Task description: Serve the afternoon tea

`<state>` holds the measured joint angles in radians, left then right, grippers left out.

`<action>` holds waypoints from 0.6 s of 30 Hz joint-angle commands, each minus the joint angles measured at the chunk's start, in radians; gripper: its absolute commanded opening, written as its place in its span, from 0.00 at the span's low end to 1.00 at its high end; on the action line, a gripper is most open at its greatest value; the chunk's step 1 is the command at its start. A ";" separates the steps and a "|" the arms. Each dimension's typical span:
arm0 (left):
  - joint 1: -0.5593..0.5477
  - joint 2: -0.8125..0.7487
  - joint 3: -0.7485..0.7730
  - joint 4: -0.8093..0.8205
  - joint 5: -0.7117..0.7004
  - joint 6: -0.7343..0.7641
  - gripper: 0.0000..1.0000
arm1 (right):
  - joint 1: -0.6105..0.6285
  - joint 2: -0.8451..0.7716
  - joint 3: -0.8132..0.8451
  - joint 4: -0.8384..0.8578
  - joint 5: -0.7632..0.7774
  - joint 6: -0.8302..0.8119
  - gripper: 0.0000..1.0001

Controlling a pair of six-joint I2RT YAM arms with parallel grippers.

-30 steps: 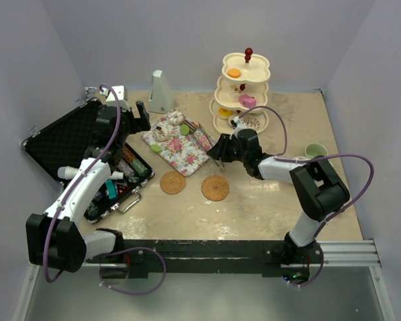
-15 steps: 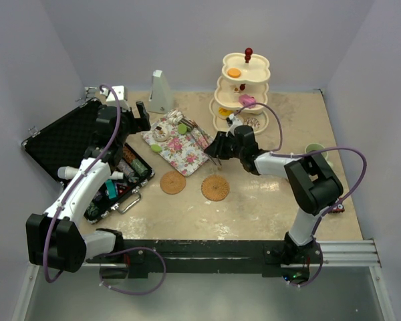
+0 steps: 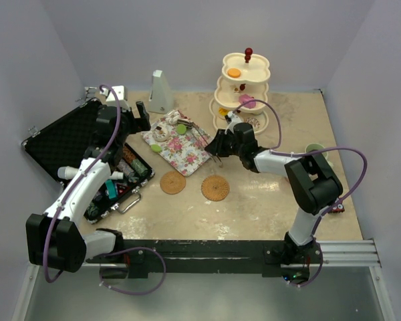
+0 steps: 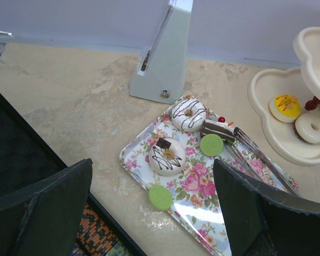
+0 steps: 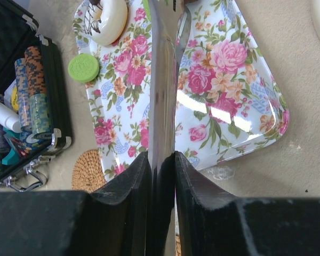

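Your left arm (image 3: 80, 187) and right arm (image 3: 274, 162) have white shells behind each hand, joined by chunky black housings. A purple cable (image 3: 48, 254) loops back from each wrist. The left gripper (image 4: 152, 186) and right gripper (image 5: 161, 176) carry broad, matte black fingers (image 4: 48, 202) with a grainy finish.

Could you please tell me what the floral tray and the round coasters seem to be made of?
The floral tray looks like glossy plastic or lacquered metal: light glares off its printed surface. The round coasters look like woven straw or rattan: matt tan, with concentric ribbing.
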<state>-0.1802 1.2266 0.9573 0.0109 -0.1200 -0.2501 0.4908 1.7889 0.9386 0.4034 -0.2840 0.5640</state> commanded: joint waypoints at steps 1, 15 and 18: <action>-0.008 -0.022 0.028 0.020 -0.007 0.005 1.00 | -0.001 -0.052 0.034 -0.009 -0.014 -0.012 0.21; -0.008 -0.026 0.026 0.021 -0.001 0.002 1.00 | -0.001 -0.284 -0.020 -0.104 0.075 -0.001 0.16; -0.008 -0.026 0.026 0.021 0.005 -0.002 1.00 | -0.003 -0.296 -0.023 -0.126 0.092 -0.010 0.18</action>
<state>-0.1802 1.2263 0.9573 0.0105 -0.1196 -0.2504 0.4904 1.5284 0.9264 0.2974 -0.2371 0.5640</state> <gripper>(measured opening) 0.996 0.245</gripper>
